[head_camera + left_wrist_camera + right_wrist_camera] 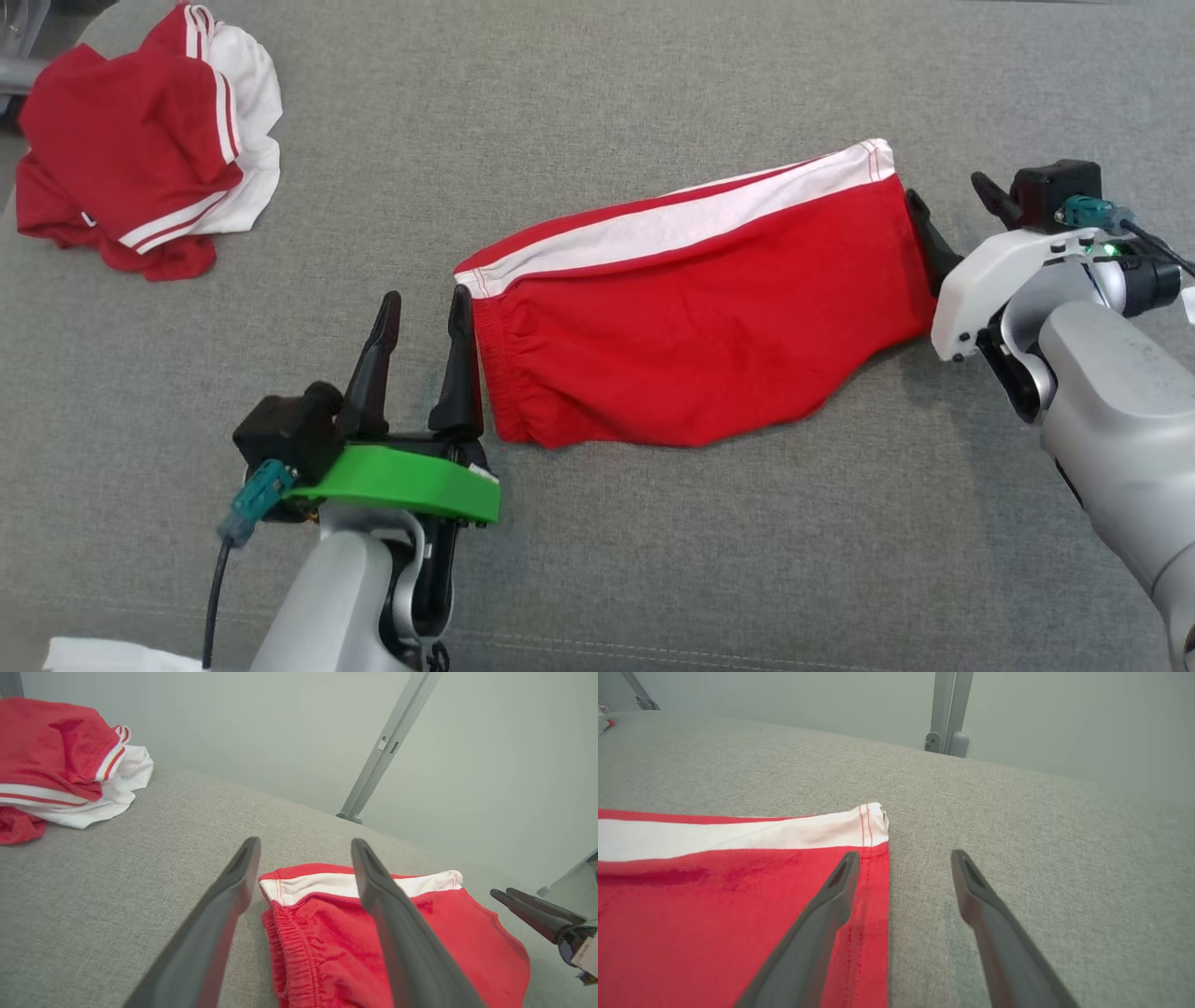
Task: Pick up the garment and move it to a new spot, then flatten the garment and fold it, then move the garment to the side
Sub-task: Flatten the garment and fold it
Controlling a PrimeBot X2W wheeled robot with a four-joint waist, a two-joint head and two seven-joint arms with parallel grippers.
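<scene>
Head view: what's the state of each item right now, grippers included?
red shorts: lying flat on the grey surface, apparently folded in half, not held.
red-and-white pile: crumpled, at the far left.
left gripper: open, at the waistband end, holding nothing.
right gripper: open, at the hem end, holding nothing.

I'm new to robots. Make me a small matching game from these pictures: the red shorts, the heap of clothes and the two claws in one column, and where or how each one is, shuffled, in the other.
Column one
1. red shorts
2. crumpled red and white heap
3. left gripper
4. right gripper

Column two
A. open, at the stitched hem
B. bunched up at the far left
C. laid flat in the middle
D. open, beside the elastic waistband

Pairs: 1-C, 2-B, 3-D, 4-A
</scene>
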